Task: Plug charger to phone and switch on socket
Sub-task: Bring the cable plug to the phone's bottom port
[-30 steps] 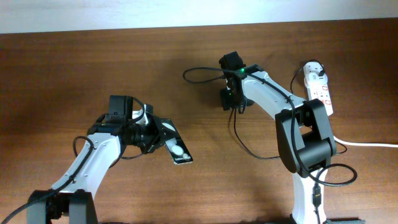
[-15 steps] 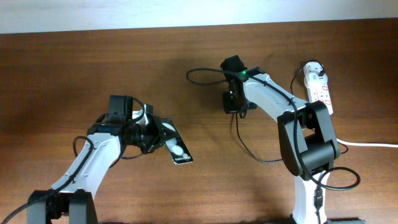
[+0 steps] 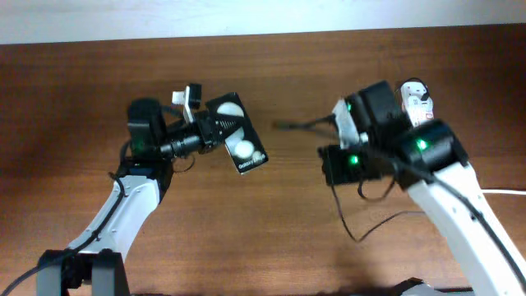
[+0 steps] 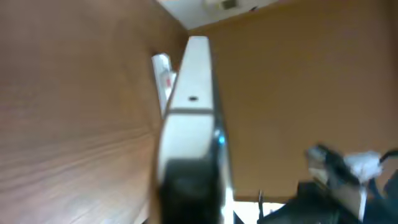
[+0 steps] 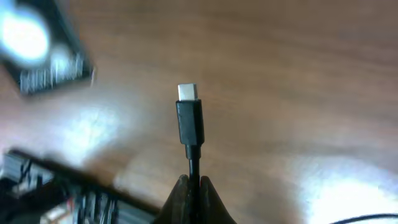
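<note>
A brown wood-grain counter [image 3: 74, 90] runs up to a pale wall along the top of the overhead view. The left claw [image 3: 212, 136] is pinched on the phone [image 3: 239, 133] and holds it raised off the counter, tilted, with its face of two white round spots turned upward. In the left wrist view the phone is seen edge-on, a small port opening showing in its pale rim. The right claw [image 5: 192, 194] is pressed together on the black charger [image 5: 189, 121] just behind its plug. The silver plug tip [image 3: 278, 126] points toward the phone, with a clear gap between them. Slack black cable loops on the counter beneath the right arm. The white socket [image 3: 422, 113] lies at the far right, partly hidden by that arm.
</note>
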`<state>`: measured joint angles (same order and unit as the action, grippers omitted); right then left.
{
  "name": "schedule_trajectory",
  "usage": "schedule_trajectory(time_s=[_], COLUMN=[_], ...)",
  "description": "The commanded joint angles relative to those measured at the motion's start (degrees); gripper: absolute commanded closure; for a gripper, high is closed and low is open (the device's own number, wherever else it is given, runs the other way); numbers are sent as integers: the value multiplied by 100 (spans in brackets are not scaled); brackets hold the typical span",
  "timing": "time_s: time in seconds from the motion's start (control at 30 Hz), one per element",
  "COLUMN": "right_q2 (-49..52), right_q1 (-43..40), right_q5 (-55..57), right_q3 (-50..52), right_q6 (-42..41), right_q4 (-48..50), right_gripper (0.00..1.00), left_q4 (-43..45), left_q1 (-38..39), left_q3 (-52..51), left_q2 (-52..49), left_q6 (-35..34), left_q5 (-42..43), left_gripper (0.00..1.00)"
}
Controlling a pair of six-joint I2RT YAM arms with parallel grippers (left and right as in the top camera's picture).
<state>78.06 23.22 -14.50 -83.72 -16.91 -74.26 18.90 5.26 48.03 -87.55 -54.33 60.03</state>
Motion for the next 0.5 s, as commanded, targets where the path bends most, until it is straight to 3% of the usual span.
schedule_trajectory(time_s=[0.0, 0.07, 0.2, 0.47], right_q2=[-636, -1060, -1182, -1180], right_q1=[728, 1346, 2072, 2107], right_q5=[-155, -138, 616, 809], right_q3=[734, 1246, 1646, 1646], right_q6=[-243, -789, -809, -911], right_q4=[378, 852, 1451, 1821], right_gripper=[96, 96, 96, 96], left_q4=[1217, 1469, 1471, 1469], left_q1=[323, 549, 562, 562], left_q3=[96, 96, 96, 96], left_q2=[39, 39, 39, 39], left_q6=[-1185, -1226, -1401, -1683], left_q5=[144, 37, 125, 367], left_gripper=[100, 100, 100, 100])
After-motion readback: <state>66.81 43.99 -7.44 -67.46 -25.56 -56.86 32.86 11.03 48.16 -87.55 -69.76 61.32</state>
